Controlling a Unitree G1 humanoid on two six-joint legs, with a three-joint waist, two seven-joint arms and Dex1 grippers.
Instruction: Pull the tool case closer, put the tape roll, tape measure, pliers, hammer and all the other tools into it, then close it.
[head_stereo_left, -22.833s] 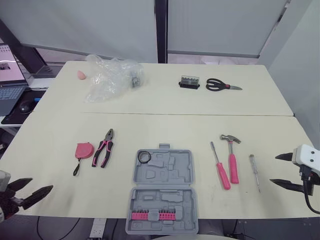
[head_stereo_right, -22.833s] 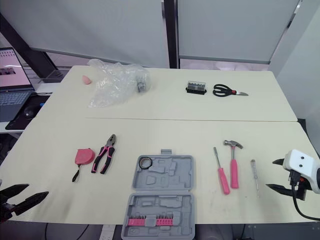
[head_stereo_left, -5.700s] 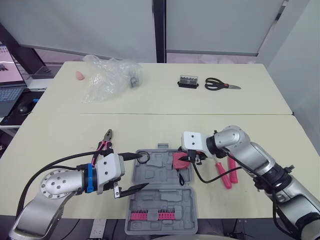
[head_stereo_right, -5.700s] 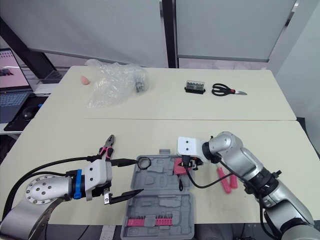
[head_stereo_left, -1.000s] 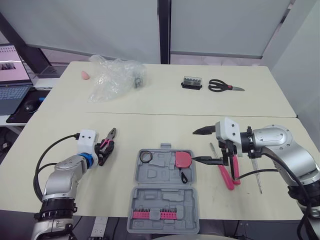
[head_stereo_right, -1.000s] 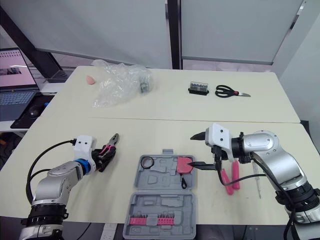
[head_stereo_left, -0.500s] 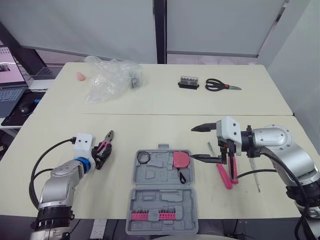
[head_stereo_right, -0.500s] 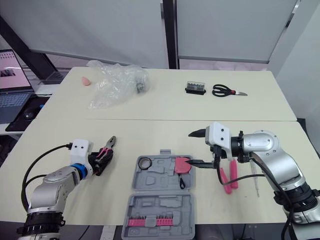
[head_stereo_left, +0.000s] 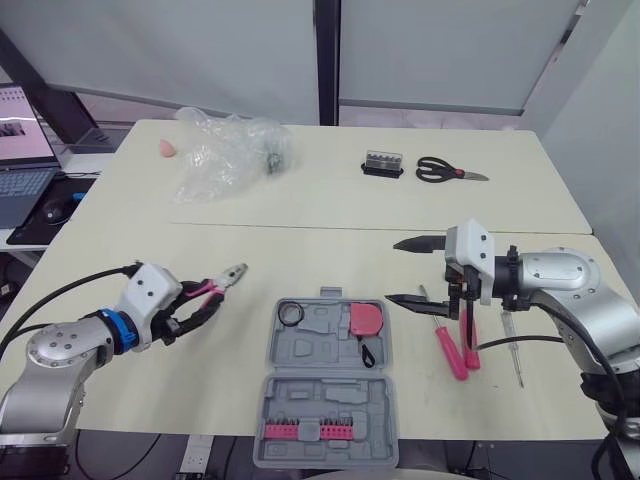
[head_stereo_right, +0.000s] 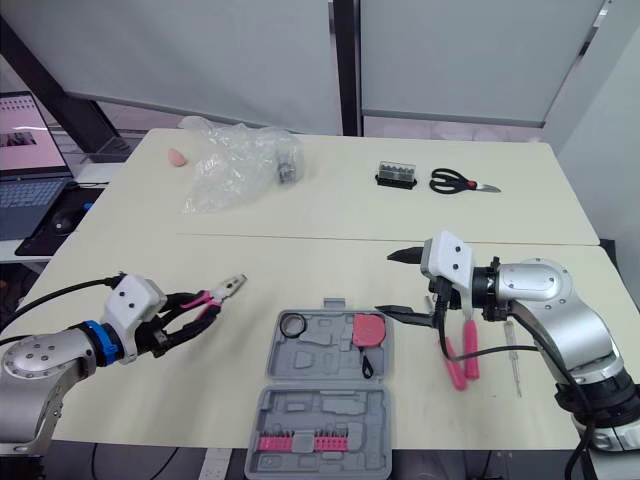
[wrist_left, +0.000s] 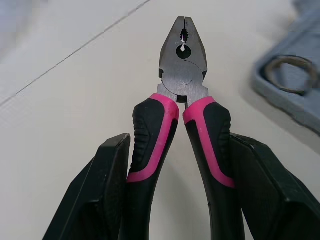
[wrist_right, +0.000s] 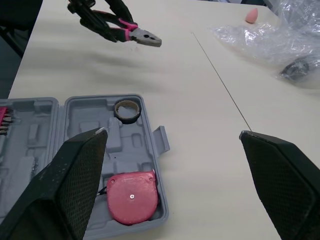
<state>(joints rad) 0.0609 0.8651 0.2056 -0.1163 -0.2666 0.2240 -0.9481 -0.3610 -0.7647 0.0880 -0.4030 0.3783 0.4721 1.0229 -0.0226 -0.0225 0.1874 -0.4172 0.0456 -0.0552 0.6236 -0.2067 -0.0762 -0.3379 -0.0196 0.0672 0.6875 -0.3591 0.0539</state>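
The left hand (head_stereo_left: 190, 312) is pinching the pliers (head_stereo_left: 214, 288) by their pink-and-black handles, one black finger pressed to the outside of each grip. The tool is clear of the worktop (head_stereo_left: 300, 250) with a soft shadow under it. Half a second ago the pliers were low by that hand with the nose aimed away from the robot; now they are raised, and the closed steel nose points across toward the open grey tool case (head_stereo_left: 330, 395). They hang to the left of the case and well apart from it. The right hand (head_stereo_left: 415, 271) is spread wide and holds nothing. It hovers just right of the case, in front of the head end of the pink-handled hammer (head_stereo_left: 467, 338) and the pink screwdriver (head_stereo_left: 447, 350). Its lower finger still reaches toward the pink tape measure (head_stereo_left: 365, 321). The tape measure lies in the far half of the case, with the tape roll (head_stereo_left: 290, 313) in the far left corner (the roll was there from the start, while the tape measure began on the worktop beside the pliers). A slim screwdriver (head_stereo_left: 511, 345) lies untouched just right of the hammer. On the far worktop the scissors (head_stereo_left: 445, 171), the small bit box (head_stereo_left: 380, 164) and the crumpled plastic bag (head_stereo_left: 230, 150) lie as before.
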